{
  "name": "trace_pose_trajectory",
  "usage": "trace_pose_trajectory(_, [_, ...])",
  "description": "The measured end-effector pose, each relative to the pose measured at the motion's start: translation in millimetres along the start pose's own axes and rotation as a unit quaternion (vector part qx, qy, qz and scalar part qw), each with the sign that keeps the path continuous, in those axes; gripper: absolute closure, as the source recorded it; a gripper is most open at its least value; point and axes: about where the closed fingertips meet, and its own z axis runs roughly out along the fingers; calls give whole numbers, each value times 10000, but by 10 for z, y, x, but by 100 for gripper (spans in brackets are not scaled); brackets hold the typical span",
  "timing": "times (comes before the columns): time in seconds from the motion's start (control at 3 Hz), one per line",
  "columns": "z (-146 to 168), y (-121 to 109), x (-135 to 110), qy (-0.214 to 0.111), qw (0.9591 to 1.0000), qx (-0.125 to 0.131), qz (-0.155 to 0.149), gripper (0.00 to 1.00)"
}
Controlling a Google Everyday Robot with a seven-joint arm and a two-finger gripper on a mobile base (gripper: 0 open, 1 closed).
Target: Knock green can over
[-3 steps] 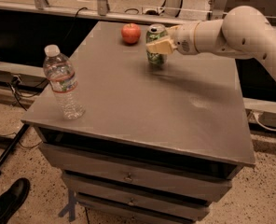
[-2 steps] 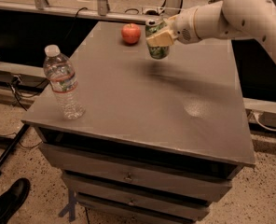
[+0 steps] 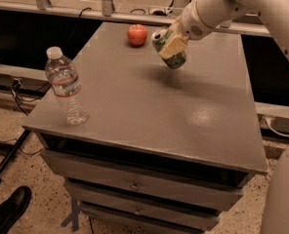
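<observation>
1. Grey counter (image 3: 183,116) over a stack of drawers (image 3: 134,184), speckled floor below, black shoe (image 3: 8,211) at lower left.
2. Near the far edge, right of centre: gripper (image 3: 171,47), fingers clamped around the green can (image 3: 177,61).
3. Holds that can tilted, silver top toward the left, raised off the counter with its shadow beneath.
4. Just left of the can, by the far edge: red apple (image 3: 137,34), not touching it.
5. Near the front-left corner: clear water bottle (image 3: 66,87), upright, white cap on, well apart from both.

tool (image 3: 171,47) at green can (image 3: 176,61): smooth plastic | can metal | table (image 3: 134,99) matt
</observation>
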Motion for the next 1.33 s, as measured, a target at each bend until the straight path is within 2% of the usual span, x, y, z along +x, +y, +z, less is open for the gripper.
trace_pose_trajectory(0.33, [15,188,244,630,9964,-446,-342,100])
trace_pose_trajectory(0.67, [92,359,338,958,9905,-819,-553,83])
trace_pose_trajectory(1.0, [223,526,369,1090,9849,-1170,-660,59])
trace_pose_trajectory(1.33, [306,628,362,1111,9812,-1401,-722,37])
